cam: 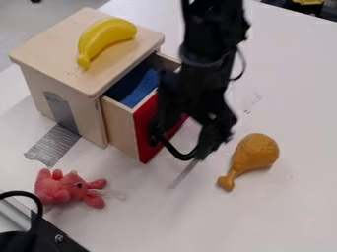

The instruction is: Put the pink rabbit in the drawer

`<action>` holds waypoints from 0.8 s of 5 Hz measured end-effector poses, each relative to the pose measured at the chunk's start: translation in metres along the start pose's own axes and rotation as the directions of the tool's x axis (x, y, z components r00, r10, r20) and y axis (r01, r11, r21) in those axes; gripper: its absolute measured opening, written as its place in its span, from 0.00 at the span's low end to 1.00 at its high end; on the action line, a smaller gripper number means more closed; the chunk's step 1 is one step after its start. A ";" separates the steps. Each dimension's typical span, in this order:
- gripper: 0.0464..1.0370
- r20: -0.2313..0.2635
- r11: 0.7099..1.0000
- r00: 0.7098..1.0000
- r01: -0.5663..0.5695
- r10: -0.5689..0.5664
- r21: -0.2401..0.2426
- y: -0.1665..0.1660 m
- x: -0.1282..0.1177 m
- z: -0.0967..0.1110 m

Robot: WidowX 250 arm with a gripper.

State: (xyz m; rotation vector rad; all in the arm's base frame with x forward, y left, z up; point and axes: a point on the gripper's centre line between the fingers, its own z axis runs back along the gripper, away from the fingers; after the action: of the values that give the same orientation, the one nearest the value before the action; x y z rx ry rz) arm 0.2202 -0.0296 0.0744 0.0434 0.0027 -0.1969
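White tabletop runs off the near and right sides of the camera view, with grey floor beyond its far left edge and a broad bare stretch at the right. At the near left corner, a metal rail with black parts and a looping black cable bounds the room beside the pink rabbit, which lies on the table, outside the drawer. Grey tape runs from the side of the wooden cabinet down onto the tabletop. On the cabinet's top lies a yellow banana, close to the side above the drawer. The drawer is pulled out, its red front facing the near right, with blue cloth inside. The black gripper hangs at that front, hiding part of it and blocking the view of the drawer's right side; its fingers are closed on the drawer's black loop handle. Just below is a thin grey streak on the table. To the gripper's right, a brown toy drumstick lies with its narrow end toward the near left. Small dark marks dot the surface farther back.
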 end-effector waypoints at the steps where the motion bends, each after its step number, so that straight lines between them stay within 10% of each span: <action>1: 0.96 0.031 0.999 0.999 -0.019 0.020 -0.048 0.009 -0.028 0.004; 3: 0.96 0.010 0.994 0.997 -0.078 0.079 -0.071 0.039 -0.092 0.000; 4: 0.96 -0.009 0.997 0.997 -0.072 0.072 0.020 0.061 -0.106 -0.013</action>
State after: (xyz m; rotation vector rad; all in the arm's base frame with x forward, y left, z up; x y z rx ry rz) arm 0.1284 0.0517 0.0650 0.0635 0.0088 -0.1246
